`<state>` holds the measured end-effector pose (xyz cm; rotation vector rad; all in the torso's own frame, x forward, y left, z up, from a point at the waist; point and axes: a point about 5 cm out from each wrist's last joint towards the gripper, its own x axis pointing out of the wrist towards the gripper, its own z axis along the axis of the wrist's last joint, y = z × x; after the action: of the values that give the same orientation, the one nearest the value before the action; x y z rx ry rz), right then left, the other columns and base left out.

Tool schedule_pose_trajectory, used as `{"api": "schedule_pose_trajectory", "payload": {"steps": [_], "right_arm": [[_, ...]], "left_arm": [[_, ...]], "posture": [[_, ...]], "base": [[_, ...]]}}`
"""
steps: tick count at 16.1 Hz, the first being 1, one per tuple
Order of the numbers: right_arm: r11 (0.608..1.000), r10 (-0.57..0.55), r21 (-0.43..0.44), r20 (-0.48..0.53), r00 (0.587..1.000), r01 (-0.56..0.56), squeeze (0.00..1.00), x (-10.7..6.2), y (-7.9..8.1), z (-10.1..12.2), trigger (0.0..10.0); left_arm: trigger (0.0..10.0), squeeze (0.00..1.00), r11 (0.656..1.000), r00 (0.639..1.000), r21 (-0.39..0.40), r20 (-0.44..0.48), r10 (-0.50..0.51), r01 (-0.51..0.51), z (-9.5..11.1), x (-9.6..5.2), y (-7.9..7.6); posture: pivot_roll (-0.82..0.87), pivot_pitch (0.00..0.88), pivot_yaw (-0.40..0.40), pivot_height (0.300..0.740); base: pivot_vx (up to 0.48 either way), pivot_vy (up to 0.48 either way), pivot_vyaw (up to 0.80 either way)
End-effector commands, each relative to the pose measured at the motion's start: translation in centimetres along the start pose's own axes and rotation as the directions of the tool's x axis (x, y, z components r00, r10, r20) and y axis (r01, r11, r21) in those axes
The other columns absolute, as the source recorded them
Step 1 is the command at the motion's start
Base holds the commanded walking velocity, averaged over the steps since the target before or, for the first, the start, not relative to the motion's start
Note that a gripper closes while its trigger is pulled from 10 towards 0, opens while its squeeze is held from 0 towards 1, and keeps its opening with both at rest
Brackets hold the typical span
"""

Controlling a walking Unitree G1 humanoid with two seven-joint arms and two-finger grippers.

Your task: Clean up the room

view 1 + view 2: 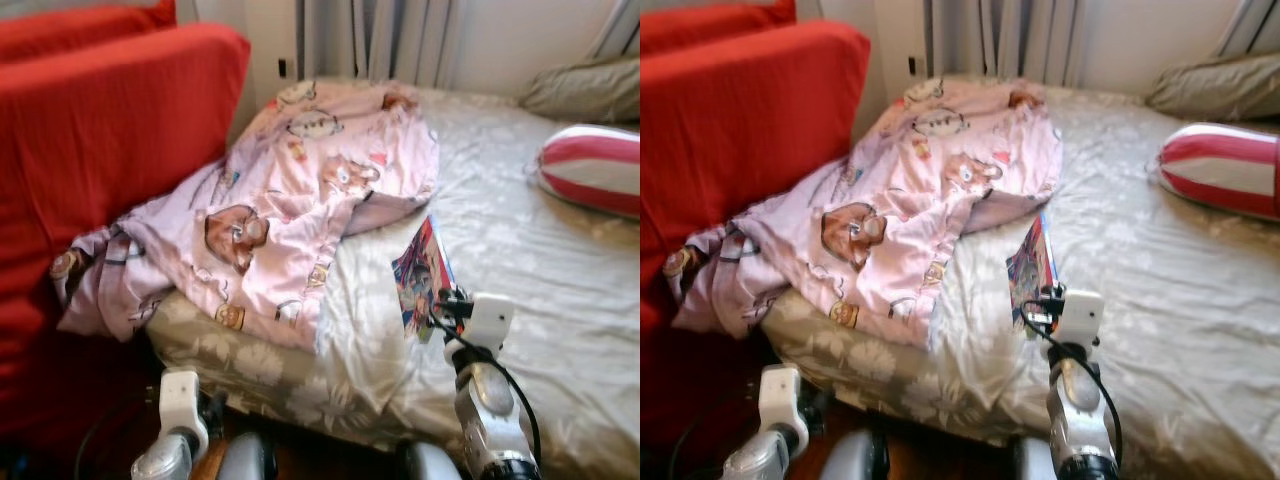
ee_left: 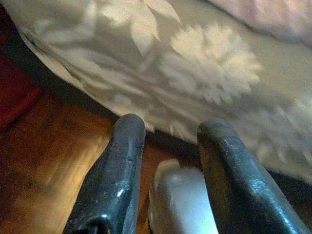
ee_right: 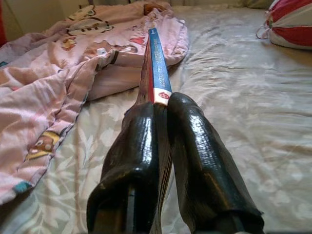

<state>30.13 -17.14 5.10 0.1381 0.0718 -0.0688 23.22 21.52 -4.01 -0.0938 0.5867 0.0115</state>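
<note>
A thin colourful book (image 1: 424, 276) stands on edge above the grey floral bed sheet (image 1: 520, 250), its blue spine (image 3: 157, 63) running away from my right gripper (image 3: 162, 109), which is shut on its near end. A pink cartoon-print blanket (image 1: 290, 200) lies crumpled over the bed's left side and hangs off its corner. My left gripper (image 2: 168, 129) hangs low by the bed's edge over the wooden floor (image 2: 44, 165), open with nothing between its fingers.
A red sofa (image 1: 100, 150) stands at the left, touching the blanket. A red-and-white striped cushion (image 1: 592, 168) and a grey pillow (image 1: 585, 90) lie at the bed's far right. Curtains (image 1: 380, 40) hang behind the bed.
</note>
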Motion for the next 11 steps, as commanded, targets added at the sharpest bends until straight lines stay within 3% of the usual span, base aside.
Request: {"api": "schedule_pose_trajectory", "payload": {"steps": [1,3,5,11], "right_arm": [[1.000,0.004,-0.014,0.074,0.997,-0.003,0.00,0.5,0.0,1.7,10.0],[1.000,-0.004,-0.008,0.061,0.998,0.005,0.00,0.4,-0.3,1.5,10.0],[1.000,-0.001,-0.008,0.057,0.998,0.001,0.00,0.5,-0.1,1.5,10.0],[0.999,0.042,0.009,0.042,0.998,-0.042,0.00,0.8,0.4,1.7,10.0]], "left_arm": [[10.0,0.00,0.998,0.999,0.049,-0.033,-0.025,0.026,-0.8,-0.3,0.0],[10.0,0.00,0.996,0.996,0.088,-0.089,-0.011,0.018,-1.9,-0.8,0.8],[10.0,0.00,0.998,0.992,0.063,-0.117,0.039,-0.031,-2.5,-1.1,1.3],[10.0,0.00,0.997,0.982,0.066,-0.180,0.061,-0.050,-3.8,-1.3,0.7]], "posture": [[0.08,0.000,-0.006,0.695],[0.08,0.000,-0.003,0.720],[0.08,0.000,-0.004,0.740],[0.08,0.000,-0.021,0.740]], "base": [[0.000,0.000,0.00],[0.000,0.000,0.00],[0.000,0.000,0.00],[0.000,0.000,0.00]]}}
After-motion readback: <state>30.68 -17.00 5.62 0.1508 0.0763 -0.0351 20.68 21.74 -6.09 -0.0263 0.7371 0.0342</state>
